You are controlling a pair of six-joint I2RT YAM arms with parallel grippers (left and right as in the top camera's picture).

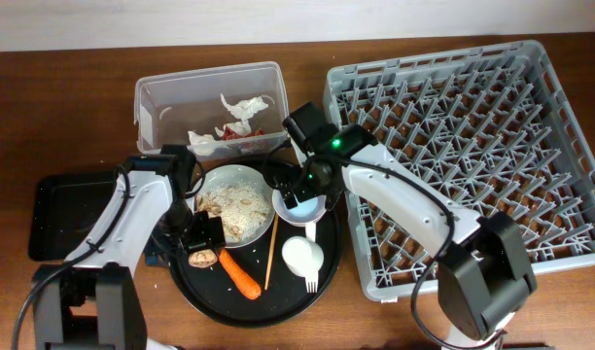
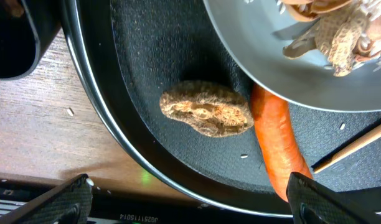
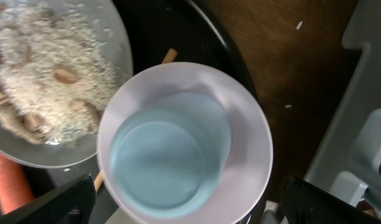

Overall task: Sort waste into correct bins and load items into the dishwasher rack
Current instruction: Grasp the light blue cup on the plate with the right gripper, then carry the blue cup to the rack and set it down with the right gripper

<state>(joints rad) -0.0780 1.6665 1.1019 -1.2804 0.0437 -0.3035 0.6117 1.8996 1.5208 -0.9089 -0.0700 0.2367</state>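
You have an orange carrot (image 1: 239, 275) beside a mottled tan-brown lump (image 2: 206, 107) on the glossy black round tray (image 1: 278, 306); beige crumbs (image 1: 234, 202) on the white plate (image 1: 254, 175); pale blue cup (image 3: 169, 155) inside a whitish bowl (image 3: 256, 146); red wrapper (image 1: 227, 129) in the clear tub (image 1: 147, 97); grey grid-patterned rack (image 1: 570, 146); dark brown wood-grain tabletop (image 1: 64, 107).
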